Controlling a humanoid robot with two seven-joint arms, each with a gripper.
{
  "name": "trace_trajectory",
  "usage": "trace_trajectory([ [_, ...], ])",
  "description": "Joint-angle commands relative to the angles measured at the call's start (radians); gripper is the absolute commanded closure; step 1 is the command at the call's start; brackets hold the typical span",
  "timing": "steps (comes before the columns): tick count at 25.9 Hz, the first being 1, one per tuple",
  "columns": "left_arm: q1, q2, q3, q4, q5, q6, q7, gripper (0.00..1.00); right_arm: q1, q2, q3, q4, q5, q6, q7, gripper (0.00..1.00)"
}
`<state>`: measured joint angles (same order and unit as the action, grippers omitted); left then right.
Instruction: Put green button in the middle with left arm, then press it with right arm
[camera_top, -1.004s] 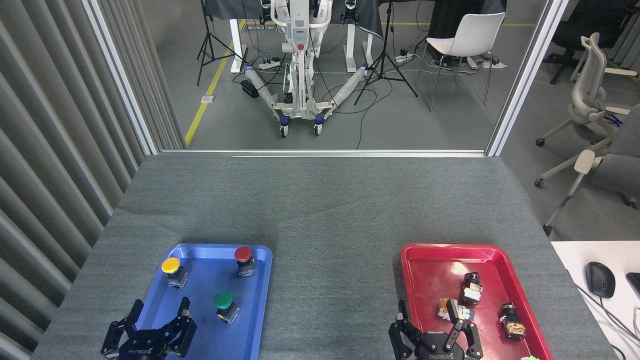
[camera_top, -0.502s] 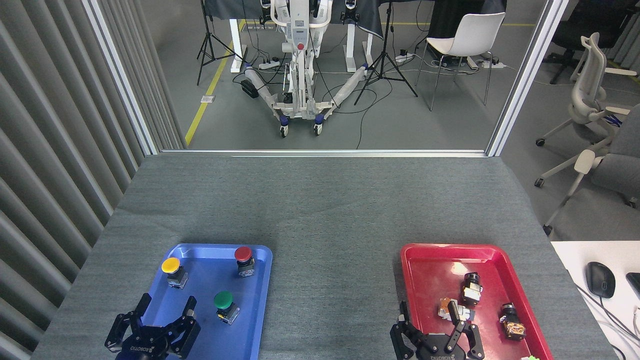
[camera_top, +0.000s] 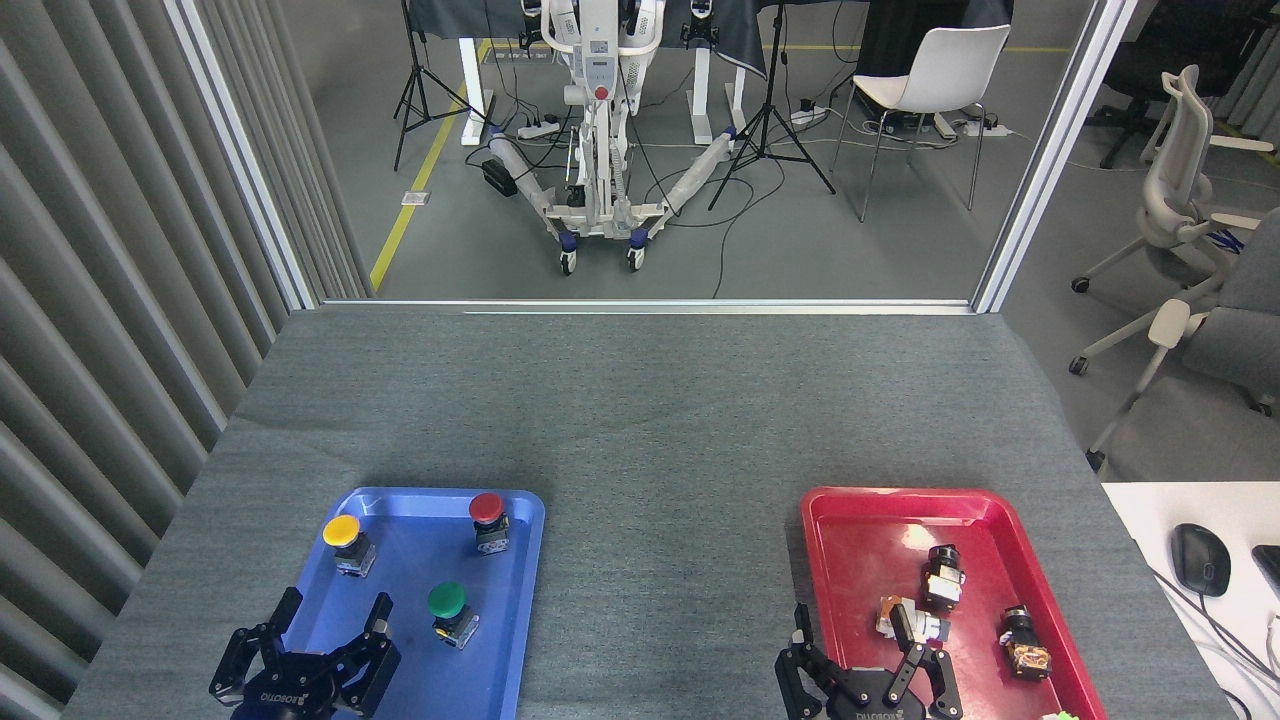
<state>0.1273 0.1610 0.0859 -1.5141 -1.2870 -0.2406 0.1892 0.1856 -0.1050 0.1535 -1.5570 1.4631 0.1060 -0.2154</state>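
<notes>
Three push buttons stand in the blue tray: the green button nearest, yellow button and red button behind. Just left of it hangs the left gripper, fingers spread, empty. Over the red tray, the right gripper gapes empty.

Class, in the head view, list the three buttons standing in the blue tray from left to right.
yellow button → green button → red button, all inside the blue tray.

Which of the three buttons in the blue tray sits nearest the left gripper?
The green button, just right of the left gripper; the yellow button and red button sit farther back.
</notes>
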Motion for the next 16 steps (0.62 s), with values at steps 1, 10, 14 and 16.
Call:
trace_trajectory([
  [1,0.0,0.0,0.0,0.0,0.0,0.001,-0.001,0.0,0.0,0.005,0.001,0.0,0.0,0.0,0.001,0.0],
  [10,-0.002,-0.002,0.0,0.0,0.0,0.003,-0.001,0.0,-0.002,0.01,0.0,0.0,0.002,0.0,0.002,0.0],
  [14,-0.002,0.0,0.0,0.0,0.0,0.003,-0.001,0.0,-0.002,0.01,0.001,0.0,0.003,0.003,0.002,0.0],
  [16,-0.002,0.0,0.0,0.0,0.0,0.003,-0.001,0.0,-0.002,0.01,0.001,0.0,0.003,0.004,0.002,0.0],
])
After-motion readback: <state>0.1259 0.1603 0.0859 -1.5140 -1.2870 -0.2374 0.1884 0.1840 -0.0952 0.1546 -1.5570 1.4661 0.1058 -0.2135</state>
